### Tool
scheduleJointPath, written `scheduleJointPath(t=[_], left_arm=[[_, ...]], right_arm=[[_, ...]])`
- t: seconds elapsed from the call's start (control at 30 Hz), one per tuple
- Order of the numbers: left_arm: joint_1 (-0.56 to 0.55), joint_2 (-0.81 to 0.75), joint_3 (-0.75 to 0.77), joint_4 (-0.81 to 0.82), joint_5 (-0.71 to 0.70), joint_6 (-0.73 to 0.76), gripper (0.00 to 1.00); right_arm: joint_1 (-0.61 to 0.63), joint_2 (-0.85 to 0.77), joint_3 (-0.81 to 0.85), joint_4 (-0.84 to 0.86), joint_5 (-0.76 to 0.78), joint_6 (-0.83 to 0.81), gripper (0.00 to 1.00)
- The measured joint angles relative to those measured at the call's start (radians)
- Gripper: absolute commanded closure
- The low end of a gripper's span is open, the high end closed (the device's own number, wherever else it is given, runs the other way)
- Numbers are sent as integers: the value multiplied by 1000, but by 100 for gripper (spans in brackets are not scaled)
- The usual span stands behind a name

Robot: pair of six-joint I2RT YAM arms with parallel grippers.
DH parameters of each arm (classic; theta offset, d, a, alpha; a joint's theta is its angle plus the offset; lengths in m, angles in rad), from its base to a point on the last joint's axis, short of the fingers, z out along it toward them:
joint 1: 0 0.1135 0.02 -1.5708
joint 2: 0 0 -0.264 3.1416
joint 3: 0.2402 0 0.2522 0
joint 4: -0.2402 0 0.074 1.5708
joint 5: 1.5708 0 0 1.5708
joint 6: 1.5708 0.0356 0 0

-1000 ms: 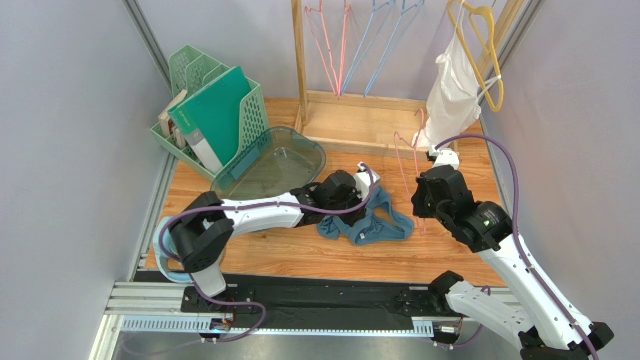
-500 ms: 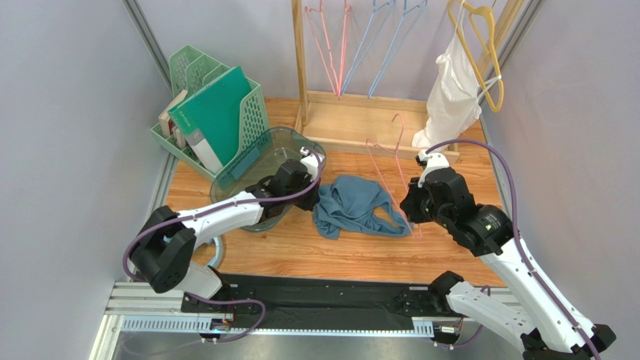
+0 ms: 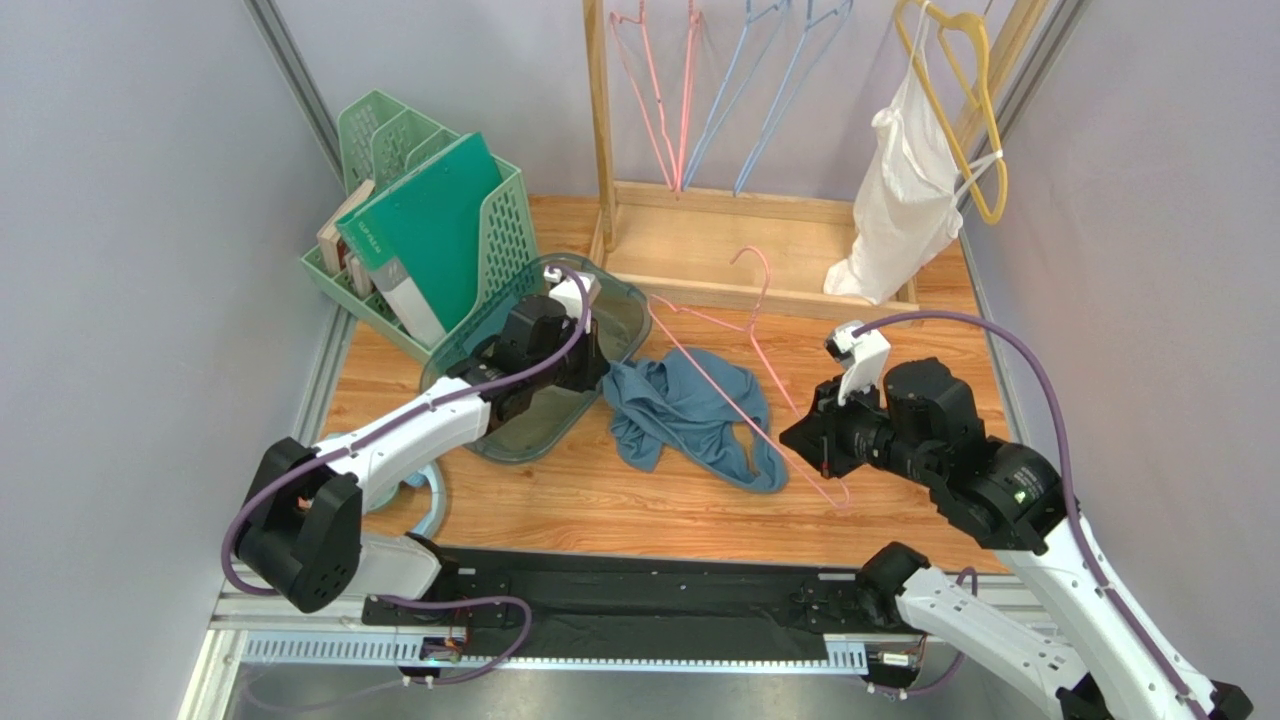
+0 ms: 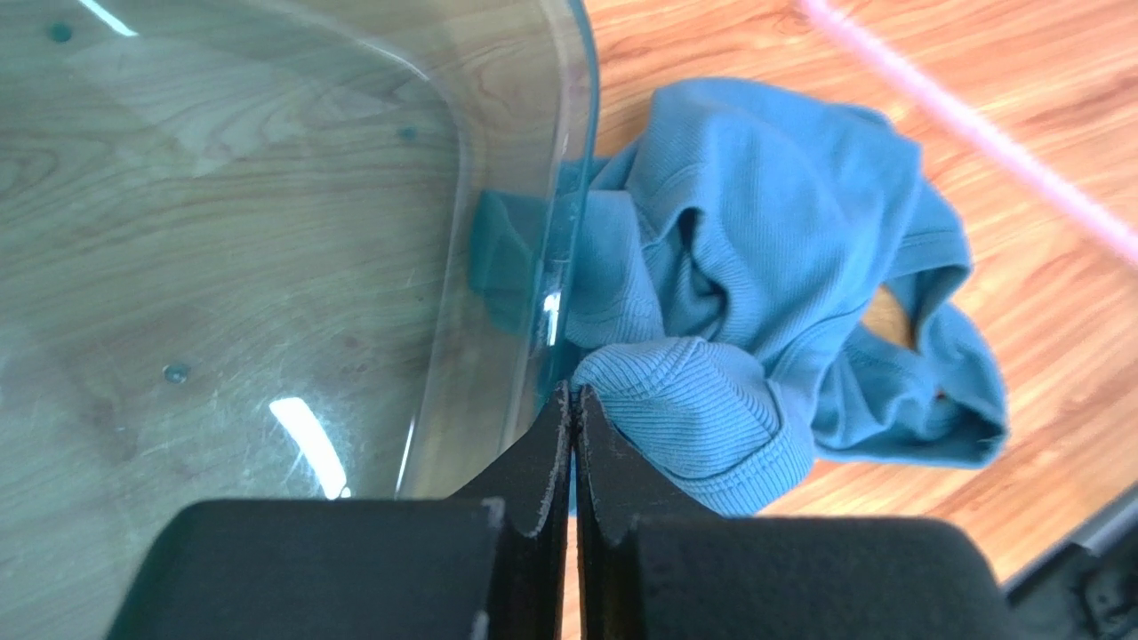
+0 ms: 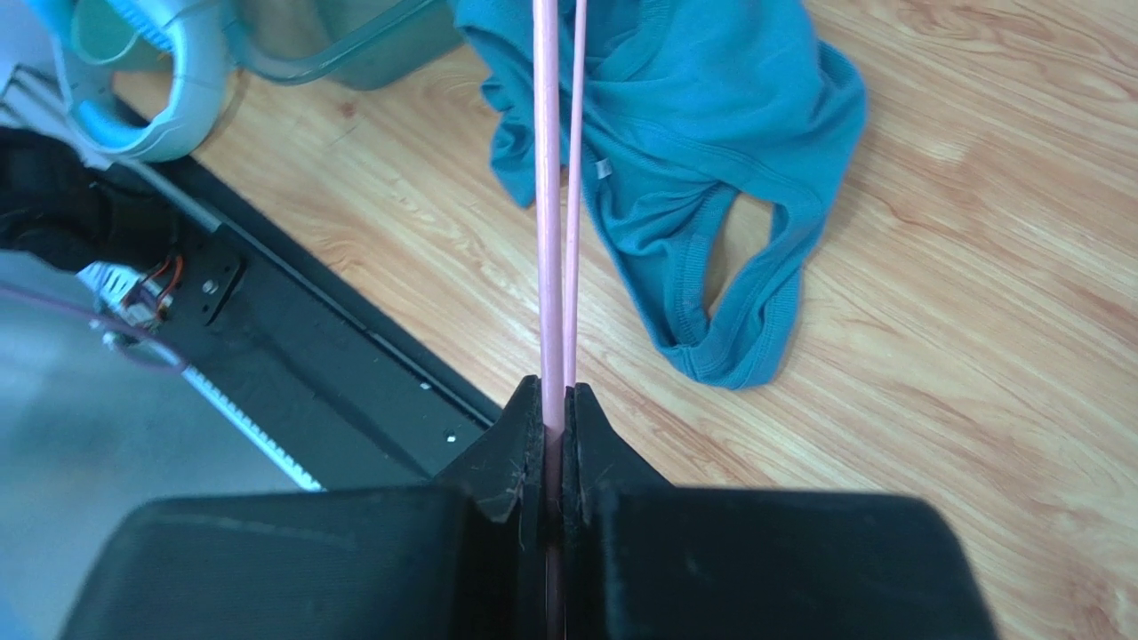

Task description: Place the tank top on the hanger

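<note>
One hanger (image 5: 546,200) in right claw (image 5: 561,400)

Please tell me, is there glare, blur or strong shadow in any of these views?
Left wrist view: white glare streaks on the clear tub, and the tank top looks darker through its wall. Right wrist view: the pink hanger is sharp, no glare. Top view: even light, only soft shadows.

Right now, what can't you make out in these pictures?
- Left wrist view: whether the shut left gripper pinches the top; the gripper itself covers the fold's edge.
- Right wrist view: the hook of the hanger; cut off by the frame's upper edge.
- Top view: lettering on the items in the green basket; too small to read.
</note>
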Motion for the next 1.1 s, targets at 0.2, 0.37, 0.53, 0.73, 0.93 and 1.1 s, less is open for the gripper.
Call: scheduleJointPath(t=[0.2,0.37,0.53,0.73,0.93,1.1], left_arm=[[34,-5,32,-2,50,-26,100],[72,-5,66,-4,77,-43,100],[113,-4,85,-5,103,-59,100],[159,-4,85,-7,140,-74,100],[185,-4,85,-7,172,-89,100],[193,-5,85,-9,183,-91,100]], right_arm=[[6,-33,0,-1,-116,-36,100],[14,-36,0,-10,-182,-59,100],[23,-30,7,-28,-215,-73,100],[29,-23,16,-49,-222,-76,100],[47,21,33,-93,-186,-70,100],[59,53,52,-126,-134,-60,100]])
